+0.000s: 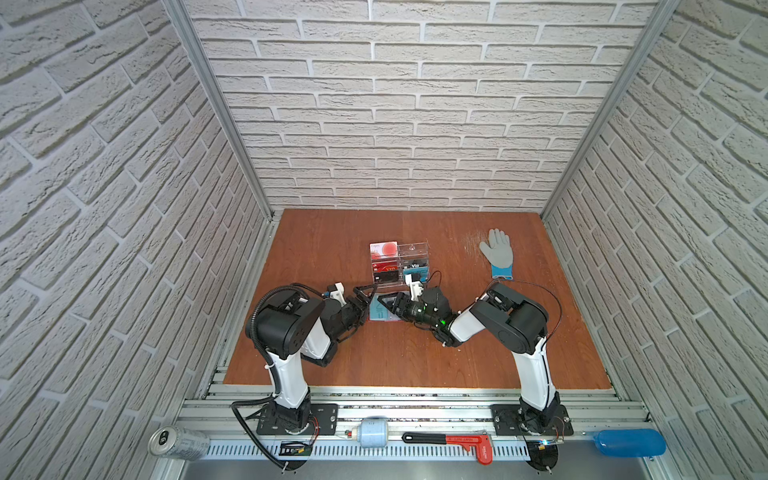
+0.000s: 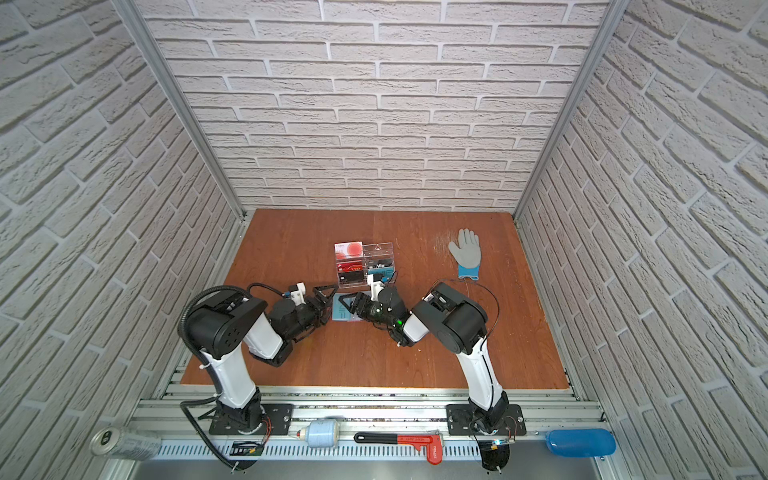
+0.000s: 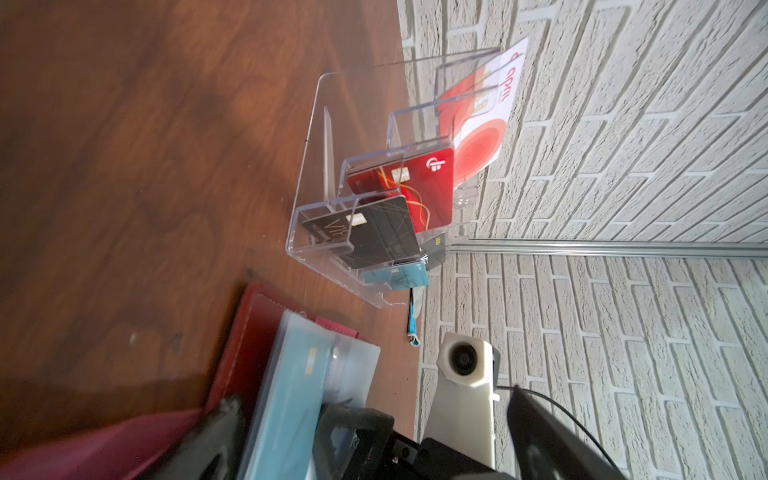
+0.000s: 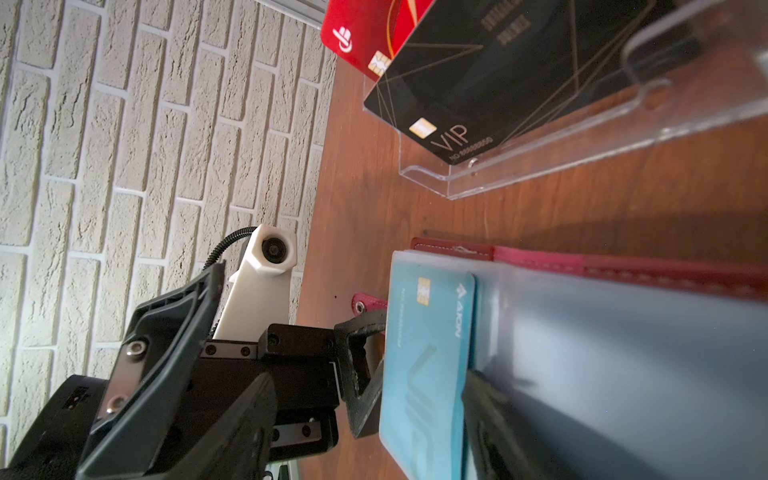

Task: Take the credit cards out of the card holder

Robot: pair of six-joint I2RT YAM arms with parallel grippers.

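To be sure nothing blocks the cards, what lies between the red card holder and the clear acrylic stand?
Only a bare strip of the wooden table lies between the card holder and the acrylic stand; the right wrist view shows it.

black card (image 4: 519, 75) "VIP", blue card (image 4: 426, 365) "AION"

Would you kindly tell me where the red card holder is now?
In both top views the card holder lies open just in front of the clear card stand, between the left claw and the right claw.
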